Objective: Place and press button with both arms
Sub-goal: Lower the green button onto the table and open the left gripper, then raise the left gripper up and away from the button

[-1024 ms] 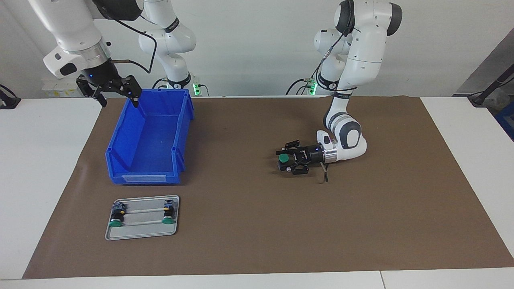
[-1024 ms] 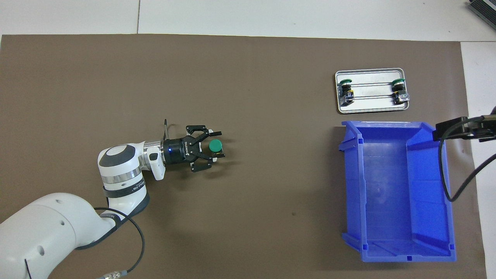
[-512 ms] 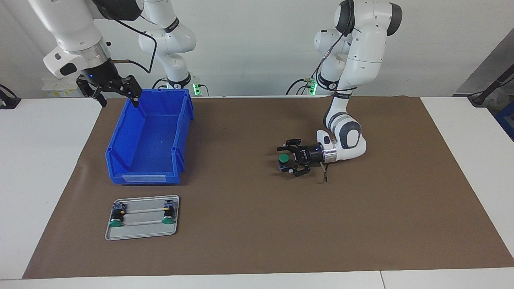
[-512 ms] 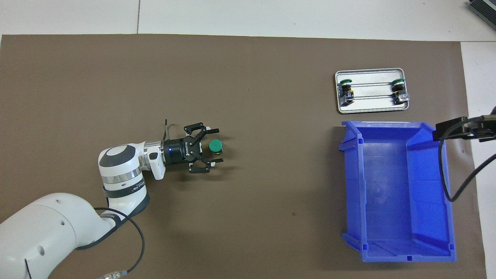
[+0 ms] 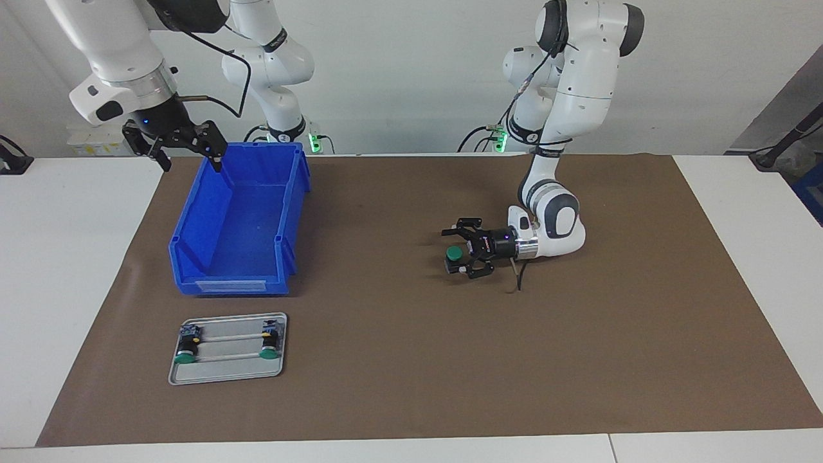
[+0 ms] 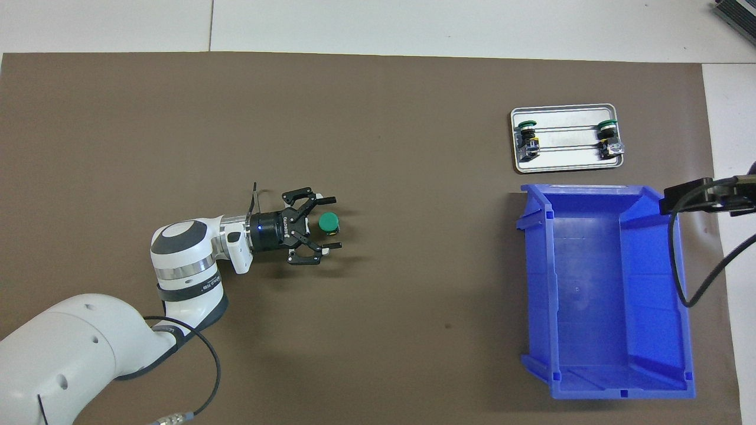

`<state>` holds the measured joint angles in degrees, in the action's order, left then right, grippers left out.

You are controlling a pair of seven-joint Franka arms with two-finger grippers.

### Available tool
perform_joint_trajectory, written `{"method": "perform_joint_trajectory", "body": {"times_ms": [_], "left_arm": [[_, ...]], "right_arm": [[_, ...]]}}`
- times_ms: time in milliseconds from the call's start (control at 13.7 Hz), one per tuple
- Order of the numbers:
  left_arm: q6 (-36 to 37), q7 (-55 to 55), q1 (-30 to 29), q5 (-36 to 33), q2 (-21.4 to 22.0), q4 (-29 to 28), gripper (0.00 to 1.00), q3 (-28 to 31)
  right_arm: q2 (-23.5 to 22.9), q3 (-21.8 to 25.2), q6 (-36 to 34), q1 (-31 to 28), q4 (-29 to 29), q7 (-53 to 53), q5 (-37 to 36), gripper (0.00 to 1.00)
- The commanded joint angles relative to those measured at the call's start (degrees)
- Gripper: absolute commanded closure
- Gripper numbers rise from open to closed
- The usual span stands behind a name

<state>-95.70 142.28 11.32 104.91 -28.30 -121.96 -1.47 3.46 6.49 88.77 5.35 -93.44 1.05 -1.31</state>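
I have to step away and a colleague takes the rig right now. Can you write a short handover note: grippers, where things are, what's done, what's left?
Left gripper: jaws open, low over the mat, around the button but not gripping it.
Right gripper: jaws open, waiting in the air by the blue bin at the end nearest the metal tray.
The button stands cap up on the brown mat, mid-table toward the left arm's end. Two more buttons lie on the metal tray, farther from the robots than the bin. The bin looks empty.
Done: one button set on the mat.
Left: draw the left arm clear and press the button.
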Motion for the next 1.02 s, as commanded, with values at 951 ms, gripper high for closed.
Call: {"method": "perform_joint_trajectory", "body": {"times_ms": [951], "left_arm": [[-3.43, -55.4, -5.43, -7.67, 3.34, 23.06, 0.0, 0.5]], "right_arm": [[1.37, -0.25, 0.35, -0.34, -1.4, -0.34, 0.69, 0.0]]}}
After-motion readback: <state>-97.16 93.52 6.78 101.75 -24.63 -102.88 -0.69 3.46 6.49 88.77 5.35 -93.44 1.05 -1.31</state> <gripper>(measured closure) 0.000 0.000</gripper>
